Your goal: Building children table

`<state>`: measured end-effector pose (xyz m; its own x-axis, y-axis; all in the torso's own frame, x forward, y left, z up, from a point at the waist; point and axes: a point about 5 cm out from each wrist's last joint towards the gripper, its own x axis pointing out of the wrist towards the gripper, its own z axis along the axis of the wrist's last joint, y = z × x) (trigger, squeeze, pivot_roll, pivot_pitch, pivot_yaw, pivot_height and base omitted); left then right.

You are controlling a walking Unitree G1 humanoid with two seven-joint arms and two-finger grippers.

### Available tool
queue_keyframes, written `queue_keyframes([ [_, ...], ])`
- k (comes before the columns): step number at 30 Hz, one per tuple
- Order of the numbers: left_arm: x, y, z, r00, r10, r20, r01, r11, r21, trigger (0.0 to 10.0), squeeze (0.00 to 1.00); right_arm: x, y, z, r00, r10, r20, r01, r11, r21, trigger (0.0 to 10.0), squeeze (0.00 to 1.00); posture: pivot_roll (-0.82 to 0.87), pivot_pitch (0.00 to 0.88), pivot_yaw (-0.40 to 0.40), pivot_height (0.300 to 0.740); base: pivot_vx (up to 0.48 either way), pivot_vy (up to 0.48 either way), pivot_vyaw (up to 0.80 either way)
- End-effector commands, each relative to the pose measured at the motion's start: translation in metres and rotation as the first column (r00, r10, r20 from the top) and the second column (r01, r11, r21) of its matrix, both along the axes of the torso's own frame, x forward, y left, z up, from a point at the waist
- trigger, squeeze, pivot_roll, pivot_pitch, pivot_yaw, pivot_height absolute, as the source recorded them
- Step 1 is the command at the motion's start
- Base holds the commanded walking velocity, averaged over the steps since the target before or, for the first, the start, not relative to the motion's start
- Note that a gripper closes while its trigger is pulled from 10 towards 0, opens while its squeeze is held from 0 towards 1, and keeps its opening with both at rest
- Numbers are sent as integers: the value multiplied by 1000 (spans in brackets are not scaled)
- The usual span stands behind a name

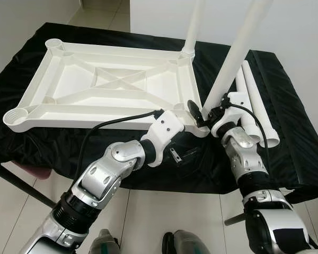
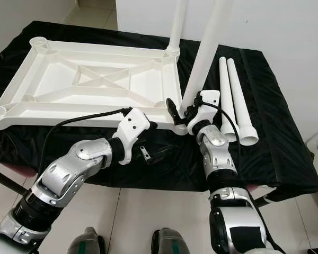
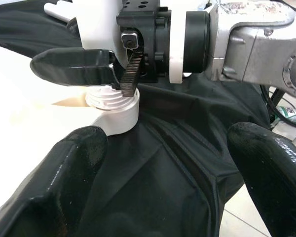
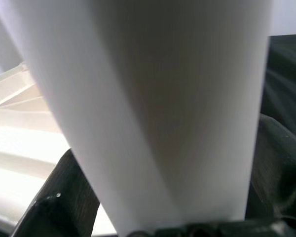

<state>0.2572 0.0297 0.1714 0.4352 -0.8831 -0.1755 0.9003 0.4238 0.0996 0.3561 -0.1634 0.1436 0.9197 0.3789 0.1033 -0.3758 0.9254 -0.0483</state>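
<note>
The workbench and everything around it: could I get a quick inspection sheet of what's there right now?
Surface: bench under a black cloth.
Job's things: white tabletop lies upside down; one leg stands in its far right corner socket; a second leg, tilted, meets the near right corner socket; two spare legs lie side by side on the cloth to the right.
Clutter: nothing seen.
Grippers: right pincer shut on the tilted leg near its base; left pincer open, by the same corner, holding nothing.
Cables: black cable runs along the left forearm.
Surroundings: pale tiled floor, white wall.
</note>
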Motion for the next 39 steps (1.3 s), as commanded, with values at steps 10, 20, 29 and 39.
queue_keyframes([
  [10, 1, 2, -4, 1000, -1, -6, 1, 1000, 24, 10000, 0, 1, -9, 0, 989, 143, -36, -145, 989, -29, 0, 0, -12, 0, -64, 740, 0, 0, 0],
  [20, -1, 0, -6, 1000, -14, -11, 14, 1000, 25, 10000, 0, -7, -12, -1, 980, 195, -28, -195, 981, -12, 0, 0, -21, 1, -62, 740, 0, 0, 0],
  [29, -3, 0, -9, 1000, -19, -19, 20, 999, 32, 10000, 0, -5, -26, 4, 988, -155, -13, 155, 986, 59, 0, 0, -26, 4, -65, 740, 0, 0, 0],
  [39, -5, -1, -10, 1000, -22, -22, 23, 999, 30, 10000, 0, -23, -1, -14, 898, -433, -84, 440, 892, 106, 0, 0, -17, 0, -71, 740, 0, 0, 0],
])
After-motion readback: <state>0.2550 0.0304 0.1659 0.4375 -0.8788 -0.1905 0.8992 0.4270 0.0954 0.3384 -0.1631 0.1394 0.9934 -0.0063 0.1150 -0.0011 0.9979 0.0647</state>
